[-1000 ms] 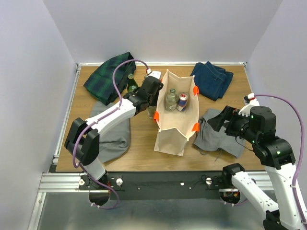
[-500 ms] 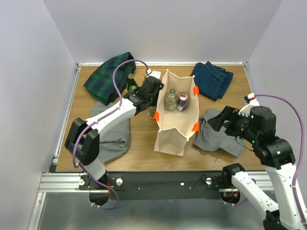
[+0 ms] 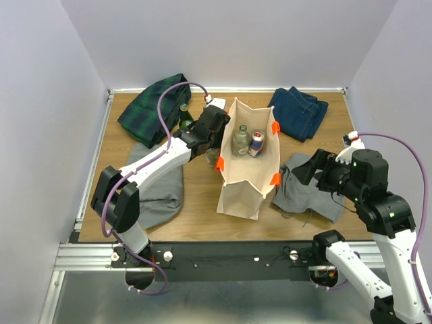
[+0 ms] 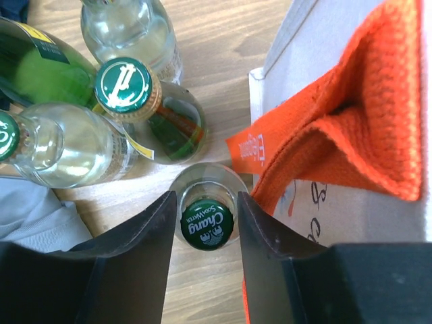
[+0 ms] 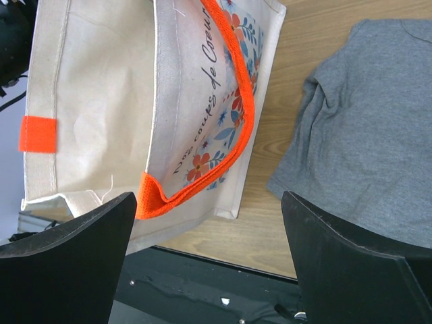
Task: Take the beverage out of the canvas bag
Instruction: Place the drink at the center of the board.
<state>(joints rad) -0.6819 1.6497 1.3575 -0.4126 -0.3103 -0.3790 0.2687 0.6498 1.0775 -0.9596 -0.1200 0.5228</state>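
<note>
Beige canvas bag [image 3: 244, 185], upright, orange handles [image 5: 237, 101]

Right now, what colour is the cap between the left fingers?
Green cap, left wrist view.

Wooden table [image 3: 197, 187] — 3 pale walls [image 3: 236, 40]

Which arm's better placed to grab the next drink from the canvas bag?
Likely left: left gripper straddles a Chang bottle right beside the open canvas bag; right gripper sits farther off over the grey shirt.
</note>
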